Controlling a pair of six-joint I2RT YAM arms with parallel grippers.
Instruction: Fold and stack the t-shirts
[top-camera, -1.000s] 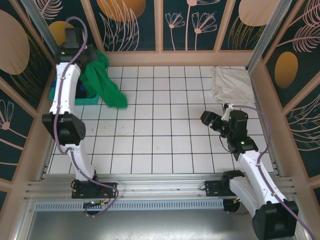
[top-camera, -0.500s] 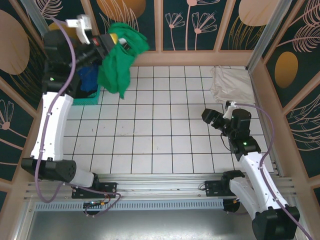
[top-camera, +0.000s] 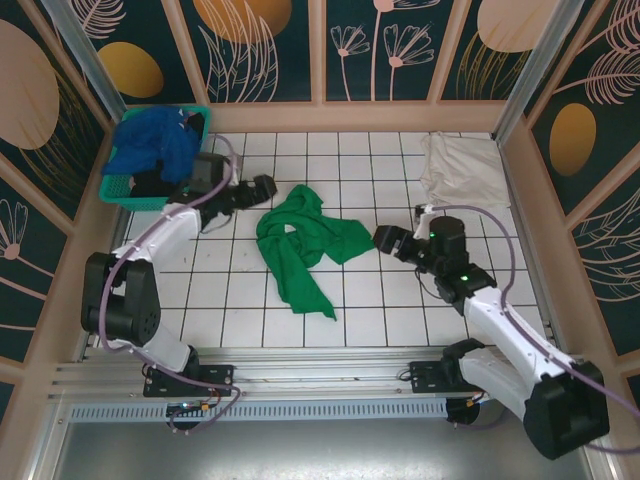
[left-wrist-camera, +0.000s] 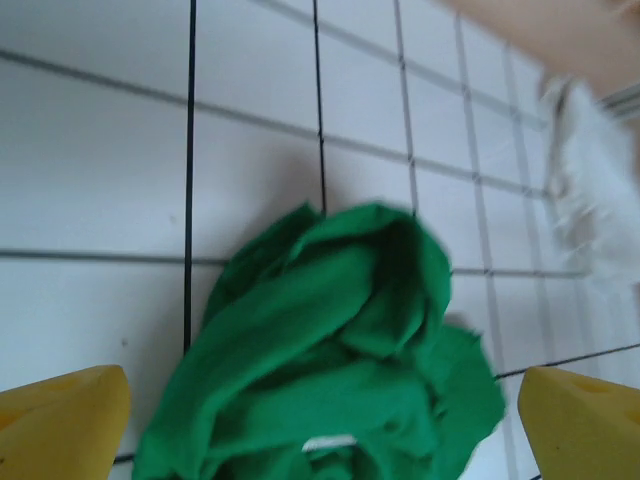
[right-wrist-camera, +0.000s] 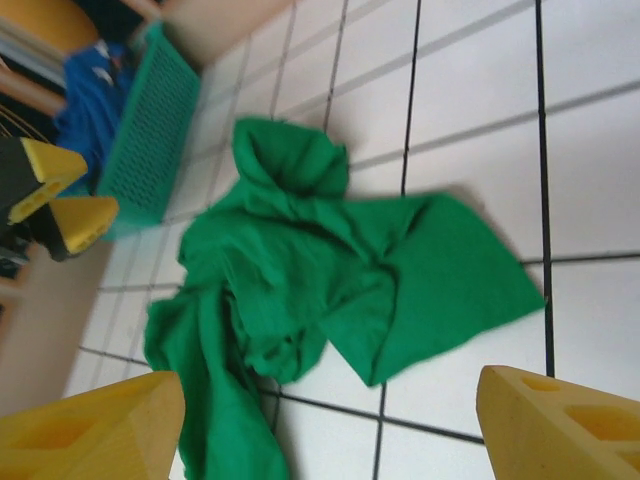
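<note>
A blue t-shirt (top-camera: 150, 145) lies heaped in the teal basket (top-camera: 125, 193) at the far left of the worktop (top-camera: 400, 310). The left gripper (top-camera: 262, 188) is spread wide and empty beside the crumpled green t-shirt (top-camera: 300, 250). The right gripper (top-camera: 383, 238) is also wide and empty just past it, and a cream t-shirt (top-camera: 460, 170) lies far right.

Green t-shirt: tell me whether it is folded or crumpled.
Crumpled, not folded. The green t-shirt lies in a bunched, twisted heap on the tiled table, with uneven lobes and deep creases, and no flat, squared edges.
</note>
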